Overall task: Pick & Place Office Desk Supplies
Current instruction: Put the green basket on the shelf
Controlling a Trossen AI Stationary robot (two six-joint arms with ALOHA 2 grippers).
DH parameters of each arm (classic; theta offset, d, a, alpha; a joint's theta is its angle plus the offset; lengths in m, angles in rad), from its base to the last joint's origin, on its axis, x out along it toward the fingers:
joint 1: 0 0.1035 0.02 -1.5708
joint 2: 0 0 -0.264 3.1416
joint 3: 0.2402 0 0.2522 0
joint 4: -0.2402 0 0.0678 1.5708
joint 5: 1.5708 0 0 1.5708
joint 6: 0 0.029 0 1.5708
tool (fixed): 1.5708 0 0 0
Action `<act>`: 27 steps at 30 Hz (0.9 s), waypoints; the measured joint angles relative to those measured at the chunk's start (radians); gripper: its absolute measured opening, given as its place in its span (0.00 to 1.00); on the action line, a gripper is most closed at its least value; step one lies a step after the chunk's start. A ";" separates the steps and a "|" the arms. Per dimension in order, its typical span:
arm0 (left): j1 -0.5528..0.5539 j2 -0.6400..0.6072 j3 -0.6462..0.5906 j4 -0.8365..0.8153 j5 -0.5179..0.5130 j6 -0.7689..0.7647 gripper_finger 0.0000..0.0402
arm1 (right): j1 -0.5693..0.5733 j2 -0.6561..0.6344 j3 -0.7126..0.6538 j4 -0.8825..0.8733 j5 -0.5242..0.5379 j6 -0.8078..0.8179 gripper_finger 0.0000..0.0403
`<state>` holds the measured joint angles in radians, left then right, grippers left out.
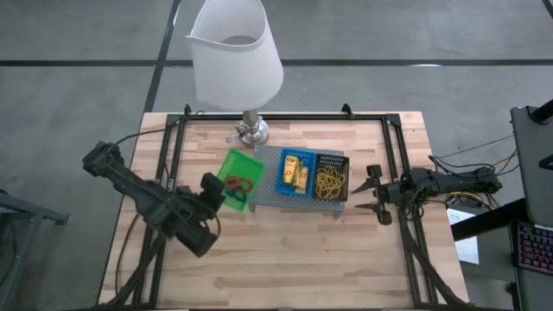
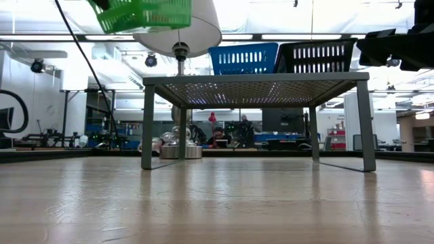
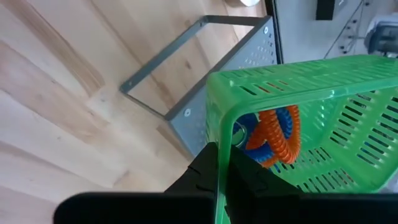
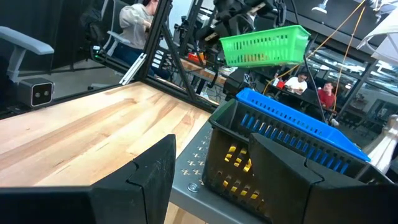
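My left gripper (image 1: 216,192) is shut on the green bin (image 1: 239,179), which is lifted off the table left of the grey mesh tray (image 1: 270,162). Red and blue loops (image 3: 277,134) lie inside the green bin (image 3: 311,118). The blue bin (image 1: 296,172) with yellow sticks and the black bin (image 1: 331,177) with rubber bands stand on the tray's top. My right gripper (image 1: 371,192) waits open at the tray's right end, touching nothing. My left gripper holds the green bin by the rim of one end wall (image 3: 219,158), one finger inside the bin and one outside. The fingers come slanting down from the table's left. The bin hangs tilted, clear of table and tray (image 2: 142,15).
A white-shaded lamp (image 1: 235,56) stands at the table's far edge behind the tray. A dark frame (image 1: 393,147) runs along the table's edges. Bare wood (image 1: 285,259) lies between the tray and the near edge.
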<state>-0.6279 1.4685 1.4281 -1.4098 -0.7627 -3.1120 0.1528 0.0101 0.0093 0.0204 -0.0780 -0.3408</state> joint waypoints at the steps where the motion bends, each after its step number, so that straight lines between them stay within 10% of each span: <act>1: 0.010 0.000 0.000 0.008 0.002 0.000 0.03 | 0.000 0.000 0.000 0.000 0.000 0.000 0.50; 17: 0.187 -0.002 -0.010 0.253 0.009 0.022 0.07 | 0.000 0.000 0.000 0.000 0.000 0.000 0.50; 27: 0.363 -0.002 -0.020 0.299 0.293 0.053 0.08 | 0.000 0.000 0.000 0.000 0.000 0.000 0.50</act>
<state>-0.2653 1.4670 1.4080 -1.1112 -0.4697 -3.0590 0.1527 0.0101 0.0093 0.0204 -0.0776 -0.3408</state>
